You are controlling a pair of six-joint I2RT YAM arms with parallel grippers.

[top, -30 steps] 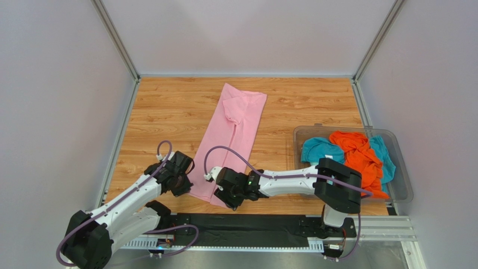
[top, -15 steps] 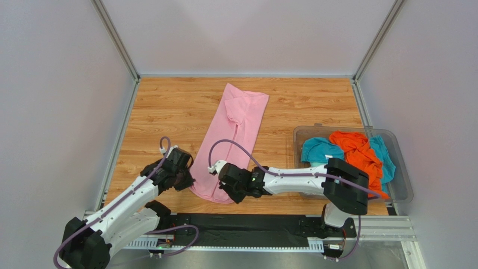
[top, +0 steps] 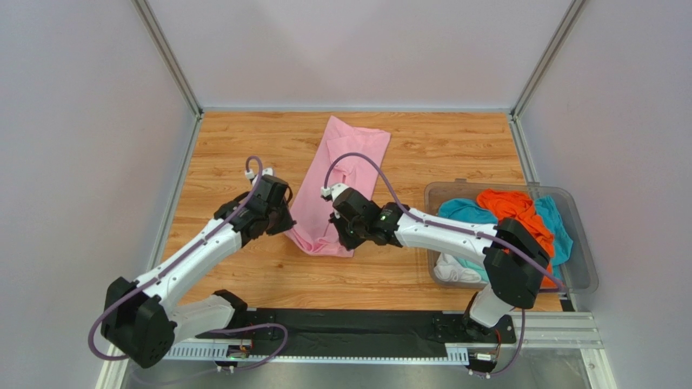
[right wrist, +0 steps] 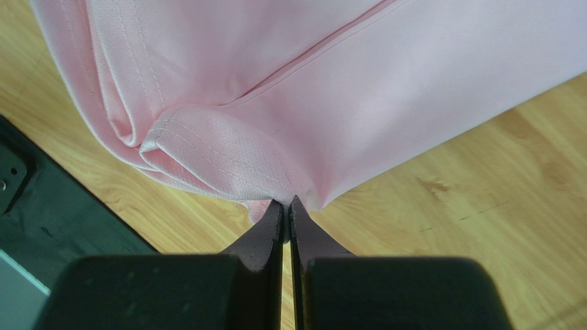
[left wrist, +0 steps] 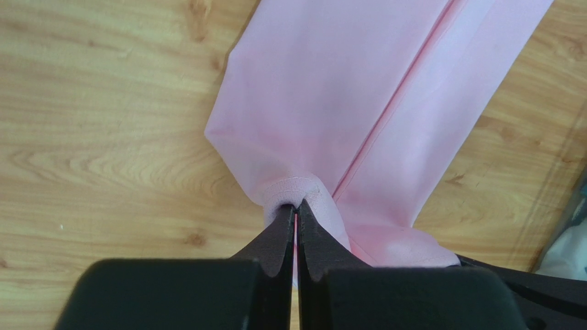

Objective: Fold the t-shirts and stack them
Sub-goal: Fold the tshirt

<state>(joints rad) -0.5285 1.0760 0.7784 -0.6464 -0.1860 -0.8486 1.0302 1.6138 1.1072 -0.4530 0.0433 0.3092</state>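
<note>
The light pink t-shirt [top: 341, 162] lies as a long strip up the middle of the wooden table, its near end lifted and doubled back. My left gripper [top: 282, 220] is shut on that end's left corner; the left wrist view shows pink cloth [left wrist: 331, 103] bunched at the closed tips [left wrist: 297, 206]. My right gripper [top: 342, 231] is shut on the right corner, the hem [right wrist: 227, 158] pinched at its tips [right wrist: 287, 203]. Orange [top: 520, 219], teal [top: 460, 212] and white [top: 455, 267] t-shirts lie in the clear bin.
The clear plastic bin [top: 583, 267] stands at the right edge of the table. Metal frame rails [top: 170, 57] and grey walls close in the back and sides. A black mat [top: 357, 328] runs along the near edge between the arm bases.
Both grippers have carried the pink shirt's near end away from the front edge toward the back, folding it over. The right gripper closed on the hem within the last second.
</note>
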